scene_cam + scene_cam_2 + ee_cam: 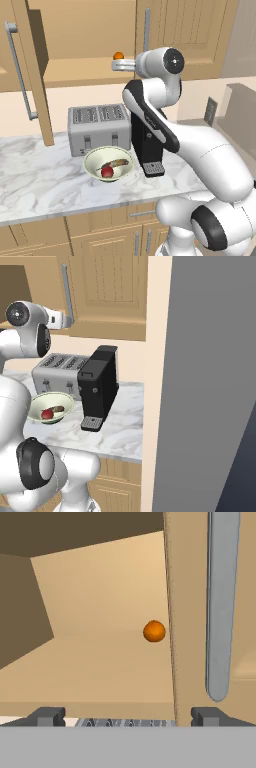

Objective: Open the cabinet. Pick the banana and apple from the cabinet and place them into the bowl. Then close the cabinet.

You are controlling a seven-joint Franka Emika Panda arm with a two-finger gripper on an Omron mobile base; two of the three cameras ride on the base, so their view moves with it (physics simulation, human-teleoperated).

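The cabinet (90,35) has its left door (31,70) swung open and its right door (187,30) shut. My gripper (115,65) hovers at the lower front edge of the opening, just left of the right door's bar handle (220,602). In the hand view the gripper (128,717) is open, with nothing between its tips. The bowl (93,158) stands on the counter in front of the toaster. Inside it lie the banana (115,163) and the apple (107,172), also seen in the right base view as the banana (56,409) and the apple (47,414) in the bowl (35,406).
An orange ball (154,631) sits on the cabinet shelf near the right door. A silver toaster (97,127) and a black coffee machine (100,386) stand on the marble counter (35,180). A tall grey panel (210,381) bounds the right side.
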